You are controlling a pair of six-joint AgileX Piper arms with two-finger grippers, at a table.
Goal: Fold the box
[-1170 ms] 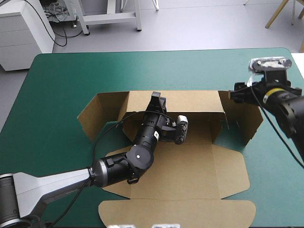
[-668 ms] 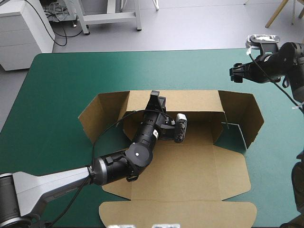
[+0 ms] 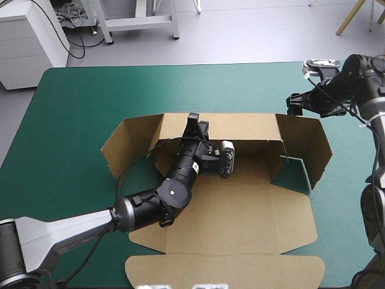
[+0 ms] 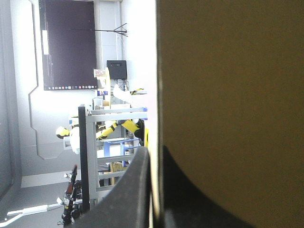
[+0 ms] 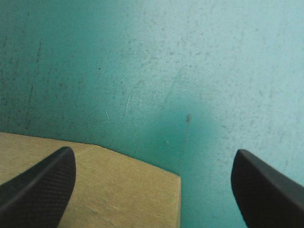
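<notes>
Left gripper (image 3: 192,118) is pinched on the top edge of the box's (image 3: 240,211) rear wall, at 12 o'clock of the board. In its own wrist view the black fingers (image 4: 137,190) are all but together, with the brown sheet (image 4: 228,95) slipped between them. It has hardly shifted since the earlier pictures, edging only a touch toward 9 o'clock, so the rear wall stays propped upright.

The change is on the other side. Right gripper (image 3: 295,103) was earlier higher up, out beyond the corner where the rear wall meets the 3 o'clock side panel. It has since come down and in a little toward 12 o'clock, and now hangs just beyond that corner. Its fingers stand wide apart with nothing between them, and its wrist view shows only a corner of brown board (image 5: 95,190) beneath it.

I judge that the right side is free and not yet tucked. The 3 o'clock panel leans outward, the 9 o'clock panel is splayed too, and the lid lies flat toward 6 o'clock, so most of the folding remains.

The box sits mid-table on the teal-green cover (image 3: 90,96), which is bare around it. Past the far edge is grey floor, with a white cabinet (image 3: 30,42) at 11 o'clock.
</notes>
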